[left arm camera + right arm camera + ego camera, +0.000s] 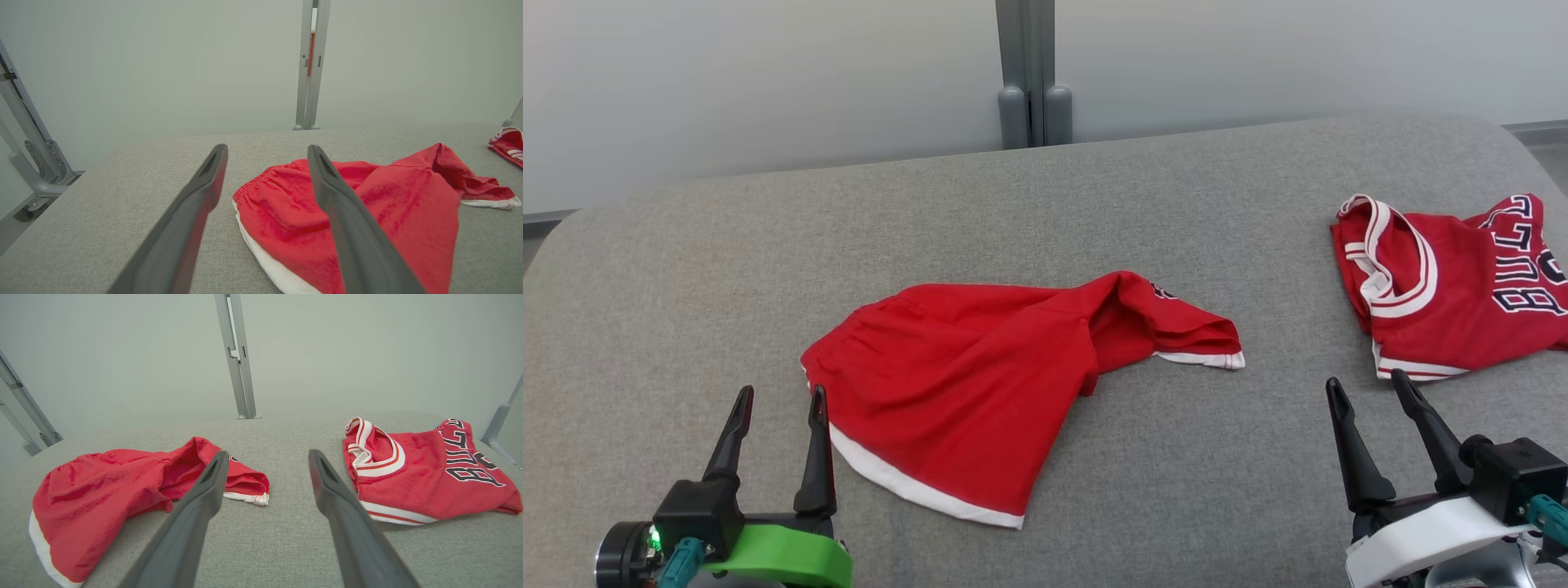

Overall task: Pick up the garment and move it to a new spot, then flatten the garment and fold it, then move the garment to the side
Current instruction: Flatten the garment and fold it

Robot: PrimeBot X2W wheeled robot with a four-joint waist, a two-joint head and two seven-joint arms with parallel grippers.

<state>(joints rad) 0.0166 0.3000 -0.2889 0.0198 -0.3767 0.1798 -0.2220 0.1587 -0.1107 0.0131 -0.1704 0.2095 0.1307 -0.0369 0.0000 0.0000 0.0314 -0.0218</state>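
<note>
Red jersey reads "BULL"; red shorts lie rumpled; left gripper and right gripper gape wide, empty

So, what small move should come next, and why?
Probably reach the left gripper forward and down to the near edge of the red shorts, which lie crumpled, one leg folded over, beside its open fingers. The right gripper is also open and holds nothing, closer to the red jersey.
</note>
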